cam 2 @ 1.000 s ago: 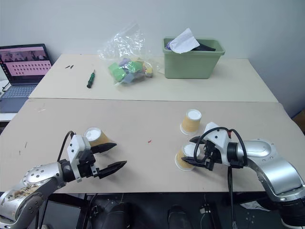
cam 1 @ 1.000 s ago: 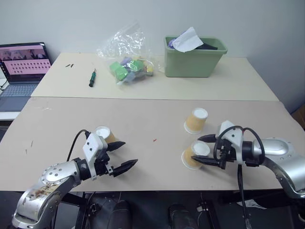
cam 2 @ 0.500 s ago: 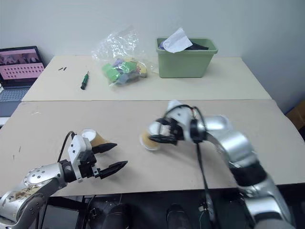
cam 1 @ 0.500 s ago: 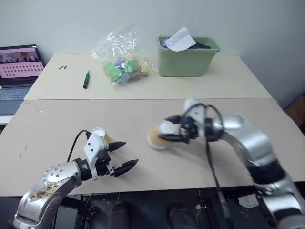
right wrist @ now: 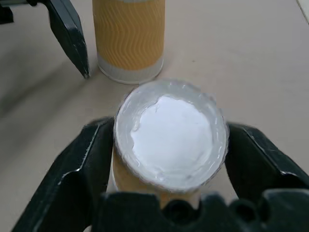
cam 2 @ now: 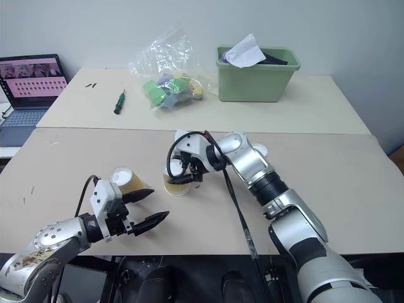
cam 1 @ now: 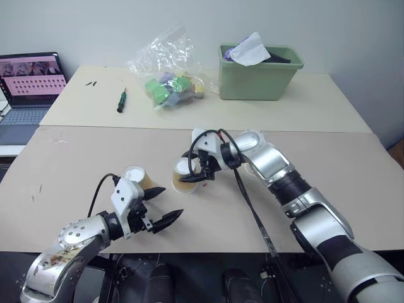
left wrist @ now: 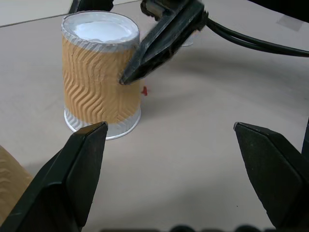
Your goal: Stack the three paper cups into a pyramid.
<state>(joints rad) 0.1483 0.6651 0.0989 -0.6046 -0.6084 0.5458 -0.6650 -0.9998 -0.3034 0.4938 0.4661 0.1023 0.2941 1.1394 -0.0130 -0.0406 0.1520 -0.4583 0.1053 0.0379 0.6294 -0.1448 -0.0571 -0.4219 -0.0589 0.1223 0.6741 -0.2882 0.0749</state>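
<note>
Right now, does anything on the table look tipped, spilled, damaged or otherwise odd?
Nothing stands out. The left cup stands straight on the table and the right cup is held in my right gripper, both base up, a little apart, with no dents and nothing spilled around them.

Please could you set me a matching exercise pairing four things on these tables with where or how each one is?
Things:
1. green bin
2. screwdriver
3. laptop
4. paper cup by the left gripper

Places or states:
a. stands upside down on the near table
b. open with its screen lit, at the far left
c. holds crumpled white paper
d. lies left of the plastic bag

Pairs: 1-c, 2-d, 3-b, 4-a
</note>
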